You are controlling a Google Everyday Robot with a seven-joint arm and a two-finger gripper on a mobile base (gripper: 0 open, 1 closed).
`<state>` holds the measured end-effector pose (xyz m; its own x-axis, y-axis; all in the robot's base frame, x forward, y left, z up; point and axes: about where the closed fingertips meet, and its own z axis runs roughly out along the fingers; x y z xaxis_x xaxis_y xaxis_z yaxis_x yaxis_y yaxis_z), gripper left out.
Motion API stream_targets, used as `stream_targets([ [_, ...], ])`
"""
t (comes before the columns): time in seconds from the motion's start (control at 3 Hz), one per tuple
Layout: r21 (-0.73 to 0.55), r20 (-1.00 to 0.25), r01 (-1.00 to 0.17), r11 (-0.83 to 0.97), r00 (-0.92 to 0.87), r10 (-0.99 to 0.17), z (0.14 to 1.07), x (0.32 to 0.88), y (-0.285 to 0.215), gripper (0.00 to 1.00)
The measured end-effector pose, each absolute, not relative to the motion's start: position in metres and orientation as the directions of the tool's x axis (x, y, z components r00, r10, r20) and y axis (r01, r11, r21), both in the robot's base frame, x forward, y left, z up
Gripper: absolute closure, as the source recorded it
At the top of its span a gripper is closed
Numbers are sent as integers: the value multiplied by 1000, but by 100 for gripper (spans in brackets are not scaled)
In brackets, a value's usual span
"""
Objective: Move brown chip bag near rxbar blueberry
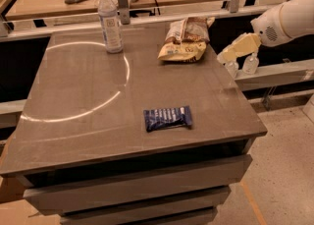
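On the grey table [73,91], a clear water bottle [110,22] stands at the far left, the print on its white label too small to read. The rxbar blueberry [168,118] lies flat near the front edge; its white lettering is illegible. The brown chip bag [185,40] rests at the far right, well apart from the bar. Just past the table's right edge hangs the gripper [241,65], fingers spread and empty, its arm cut off by the frame.

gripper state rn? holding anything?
Gripper: open, holding nothing, in the air just past the right edge of the table, right of the brown chip bag.
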<state>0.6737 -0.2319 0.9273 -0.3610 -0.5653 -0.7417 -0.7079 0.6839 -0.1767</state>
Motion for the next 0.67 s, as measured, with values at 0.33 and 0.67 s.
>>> stream_targets([
  [0.33,-113,-786,-707,698,-366,-498,910,695,-208,0],
  [0.67,-68,-809,-700,711,-378,-450,898,710,-193,0],
])
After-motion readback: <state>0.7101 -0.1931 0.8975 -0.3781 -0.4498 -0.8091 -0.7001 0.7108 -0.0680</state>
